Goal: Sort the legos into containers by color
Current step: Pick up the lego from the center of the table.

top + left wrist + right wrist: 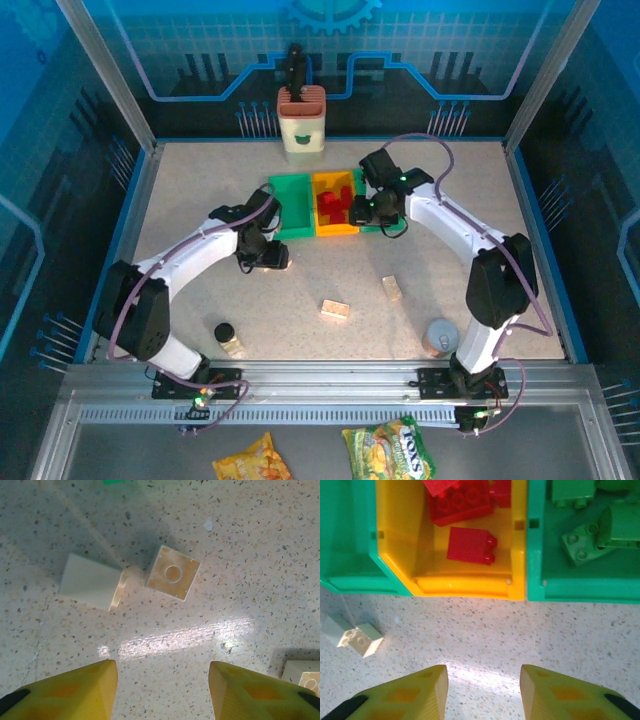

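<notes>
**On the speckled tabletop: cream bricks loose, reds and greens binned**

At the near left corner, a small black-capped jar (224, 331) stands.

Further in, the left gripper (162, 666) hangs over the glossy, speckled stone-look tabletop (250, 540), its yellow plastic fingers (85, 685) spread with nothing between them. Below it lie two cream plastic bricks, just beside each other. One is a smooth-sided brick tipped on its side (90, 581). The other is a square brick turned upside down (172, 573), showing its hollow underside and round tube. A third cream brick (302, 672) is cut off at that view's lower right corner.

Mid-table, three open rectangular plastic bins sit in a row with their walls touching. The left green bin (347, 535) is cropped by the frame edge. The orange-yellow bin (465, 586) holds studded red bricks (468, 545), the upper ones cut off. The right green bin (580, 587) holds green bricks (580, 542), which are blurred and partly cropped. Seen from above, the right arm covers most of this bin.

Over the table just in front of the orange-yellow bin is the right gripper (483, 669), its fingers apart and empty. Two more loose cream bricks (335, 309) (391, 288) lie on the near table. A grey round cup (441, 336) stands by the right arm's base.
</notes>
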